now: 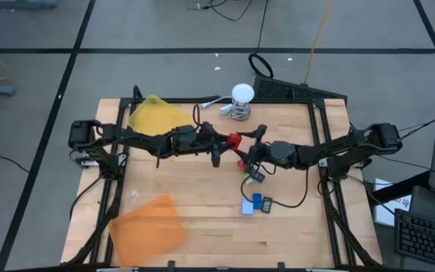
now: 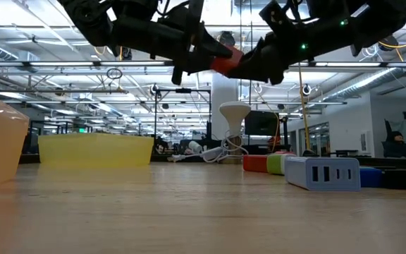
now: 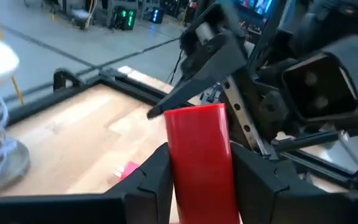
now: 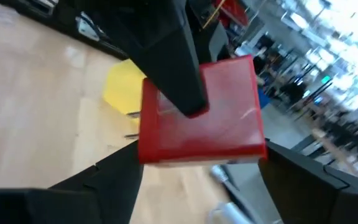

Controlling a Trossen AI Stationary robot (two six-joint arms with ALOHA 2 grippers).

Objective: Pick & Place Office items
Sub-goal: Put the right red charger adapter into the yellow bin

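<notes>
A red block (image 1: 236, 140) hangs in the air above the middle of the table, between both grippers. My left gripper (image 1: 227, 141) reaches it from the table's left, my right gripper (image 1: 245, 148) from the right, but only the left is shut on it. In the low view the block (image 2: 225, 65) is well above the wood. Other small pieces lie on the table near the right arm: a blue piece (image 1: 257, 201), a pale blue one (image 1: 246, 208), a dark one (image 1: 267, 203), a dark-and-blue one (image 1: 257, 175) and a red one (image 1: 242, 162). My left gripper (image 3: 201, 186) pinches the red block's near part (image 3: 197, 168) between its two fingers, coming level from the table's left. The block is lifted clear and sticks out beyond the fingertips. One of its fingers (image 4: 176, 68) lies across the block's broad face. My right gripper (image 4: 201, 171) has the block between its two fingers, which stand at two opposite edges (image 4: 143, 134) of it, coming from the table's right. One of its fingers (image 3: 194, 81) lies at the block's far end (image 3: 191, 112). The block is clear of the table.
A yellow tray (image 1: 155, 115) sits at the far left of the table and an orange tray (image 1: 148, 227) at the near left. A white round object (image 1: 242, 94) with a coiled cable stands at the far edge. Bare wood lies between the trays and the pieces.
</notes>
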